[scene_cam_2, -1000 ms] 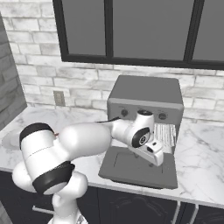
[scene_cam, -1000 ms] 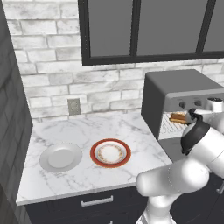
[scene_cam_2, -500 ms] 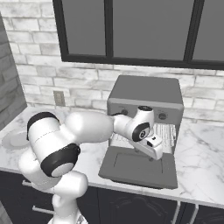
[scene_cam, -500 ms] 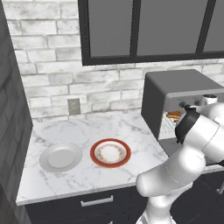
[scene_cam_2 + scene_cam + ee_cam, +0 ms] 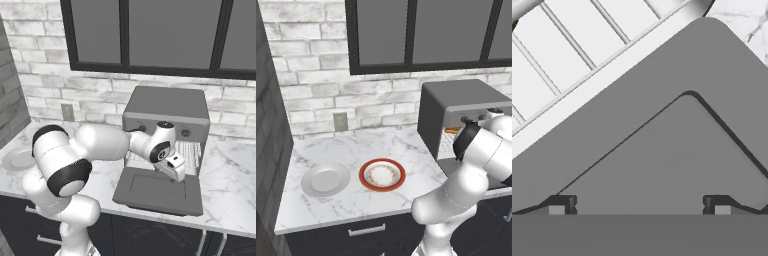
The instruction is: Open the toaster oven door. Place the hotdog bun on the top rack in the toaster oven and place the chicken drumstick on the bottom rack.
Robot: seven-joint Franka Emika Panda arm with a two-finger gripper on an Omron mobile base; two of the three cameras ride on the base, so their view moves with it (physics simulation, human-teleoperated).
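Two plates sit at the left of the counter in the left base view: a grey plate (image 5: 326, 179) and, just beside it to the right, a red-rimmed plate (image 5: 382, 175). Both appear bare. Further right stands the toaster oven (image 5: 456, 97). An orange-tan shape inside its cavity is judged to be the hotdog bun (image 5: 452, 131), high up and probably on the top rack. The arm hides the rest of the cavity, so the position of the chicken drumstick cannot be determined.

In the right base view, the toaster oven door (image 5: 160, 192) lies fully open and flat in front of the cavity. The gripper (image 5: 178, 174) hangs just above it, near the hinge edge, pointing down.

In the hand view, the fingertips (image 5: 562, 205) stand wide apart with nothing between them. The door's inner panel lies directly below them. A wire rack (image 5: 572, 50) lies beyond the door edge, toward the upper left of that view. Which rack this is cannot be determined.

Governing relation: the cavity and racks lie ahead of the jaws across the hinge line. The plates lie well apart to the left.
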